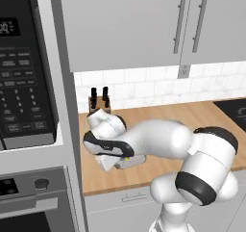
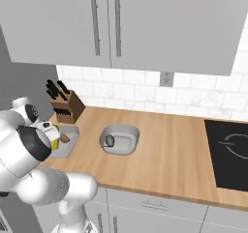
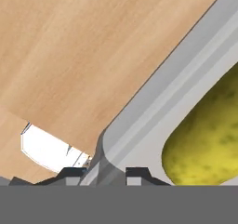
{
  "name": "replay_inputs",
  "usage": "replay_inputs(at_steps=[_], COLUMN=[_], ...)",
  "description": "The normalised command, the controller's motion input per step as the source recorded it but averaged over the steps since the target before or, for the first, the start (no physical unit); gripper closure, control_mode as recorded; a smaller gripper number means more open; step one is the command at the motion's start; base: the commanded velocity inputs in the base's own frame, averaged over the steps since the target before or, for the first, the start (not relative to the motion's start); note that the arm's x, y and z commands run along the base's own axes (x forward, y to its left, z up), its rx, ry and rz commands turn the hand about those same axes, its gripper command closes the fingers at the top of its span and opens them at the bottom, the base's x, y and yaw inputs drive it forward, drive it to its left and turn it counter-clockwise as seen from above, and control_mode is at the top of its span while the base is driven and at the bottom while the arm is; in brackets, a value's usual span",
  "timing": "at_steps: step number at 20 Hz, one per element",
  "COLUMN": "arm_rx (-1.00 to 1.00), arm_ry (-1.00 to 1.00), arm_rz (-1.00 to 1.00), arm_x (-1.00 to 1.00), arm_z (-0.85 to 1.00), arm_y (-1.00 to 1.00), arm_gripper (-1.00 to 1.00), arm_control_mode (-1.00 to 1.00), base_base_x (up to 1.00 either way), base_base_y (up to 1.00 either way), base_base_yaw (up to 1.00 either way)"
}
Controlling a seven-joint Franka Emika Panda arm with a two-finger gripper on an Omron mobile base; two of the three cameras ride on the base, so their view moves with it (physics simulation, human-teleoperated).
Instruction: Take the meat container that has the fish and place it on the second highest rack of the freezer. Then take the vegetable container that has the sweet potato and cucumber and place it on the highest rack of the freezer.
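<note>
hand view puts the camera right down at the vegetable container (image 3: 153,108): its straight grey wall runs diagonally across the frame, with the bumpy yellow-green cucumber (image 3: 209,139) lying inside. the gripper (image 3: 106,173) has one dark tip on each side of that wall near the rounded corner, so the fingers look set apart and straddling the rim. i cannot tell whether they have closed on it yet. a rim pinch makes sense here, since the tray is too broad to take across its body.

in the right base view the tray (image 2: 69,149) sits at the left end of the wooden counter (image 2: 164,150), partly behind the arm, and the sweet potato (image 2: 65,138) shows as a small brown end beside the cucumber. the meat container (image 2: 119,139), an oval bowl, rests well apart to the right, something small and dark, probably the fish (image 2: 110,140), lying in it. the task names that bowl first, so reaching for the tray looks out of order. a knife block (image 2: 63,105) stands behind the tray against the tiled wall.
</note>
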Motion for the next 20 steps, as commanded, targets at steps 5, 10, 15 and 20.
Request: replay_inputs(at_steps=[5,10,15,20], arm_rx=[0.00,0.00,0.00,0.01], arm_ry=[-0.05,-0.02,0.00,-0.05], arm_rz=[0.00,0.00,-0.01,-0.01], arm_x=[-0.19,-0.13,-0.05,-0.44], arm_z=[1.00,1.00,1.00,0.89], arm_y=[-0.41,-0.47,-0.23,-0.17], arm_gripper=[1.00,1.00,1.00,1.00], arm_control_mode=[-1.00,-1.00,-1.00,-1.00], base_base_x=[0.00,0.00,0.00,0.00], base_base_y=[0.00,0.00,0.00,0.00], base_base_yaw=[0.00,0.00,0.00,0.00])
